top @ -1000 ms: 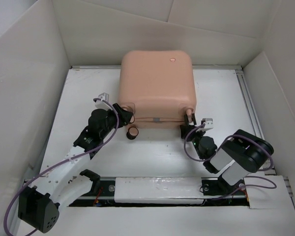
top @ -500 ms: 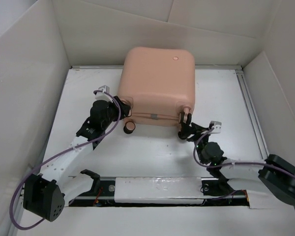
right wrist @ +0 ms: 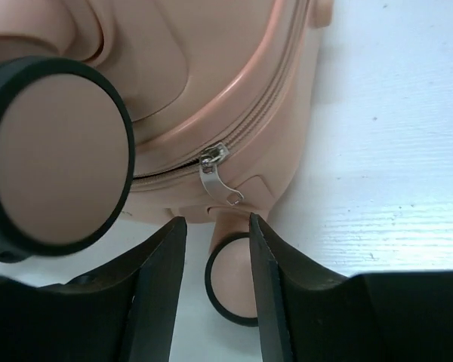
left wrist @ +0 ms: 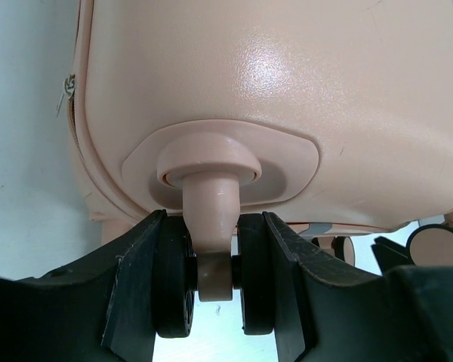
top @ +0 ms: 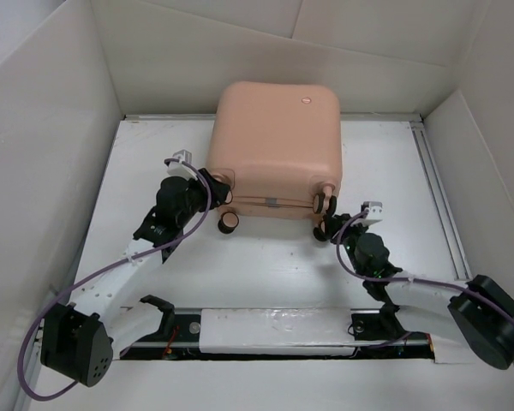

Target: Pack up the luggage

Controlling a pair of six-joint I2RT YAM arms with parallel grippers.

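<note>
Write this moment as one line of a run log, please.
luggage: closed, lying on table | left pincer: clamped on twin wheel | right pincer: straddling lower wheel, grip unclear

The luggage point(top: 274, 141) lies on the table point(top: 411, 180), left claw point(top: 214, 190) around its near-left wheel point(left wrist: 174, 286).

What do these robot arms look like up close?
The left arm and right arm have white links between chunky black joints, with purple cables looping alongside. The left pincer and right pincer each have two flat, matte black fingers.
</note>
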